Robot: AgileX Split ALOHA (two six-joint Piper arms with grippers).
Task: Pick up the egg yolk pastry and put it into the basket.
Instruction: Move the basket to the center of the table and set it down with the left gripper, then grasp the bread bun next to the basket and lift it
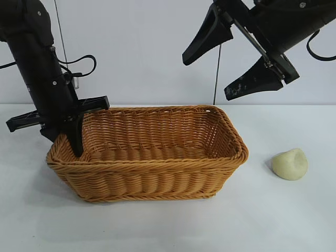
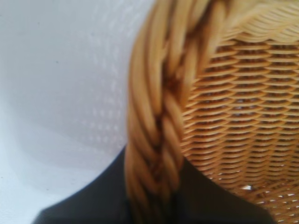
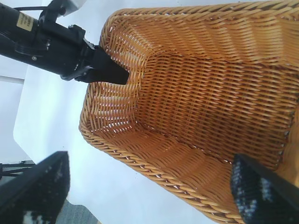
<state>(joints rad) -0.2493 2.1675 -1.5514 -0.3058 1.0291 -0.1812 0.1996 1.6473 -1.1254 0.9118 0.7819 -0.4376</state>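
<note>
**Left gripper straddles the basket's end wall; pastry sits outside on the table**

The basket fills the centre of the exterior view, standing on the white table. The egg yolk pastry lies on the table at the lower right of that frame, well apart from the basket's right end and touched by nothing.

At the left of the frame the left gripper points steeply down onto the basket's left end. One dark finger reaches down inside the wall, and in the left wrist view the braided rim runs between two dark fingers, one on either side. The jaws stand narrow around that wall; whether they press it or merely flank it, I cannot tell.

The right gripper hangs in the upper right of the exterior view, above the basket's right end and clear of it, its two fingers spread wide and holding nothing. Its wrist view looks down into the basket's bare woven interior, with the left gripper visible at the far end.
</note>
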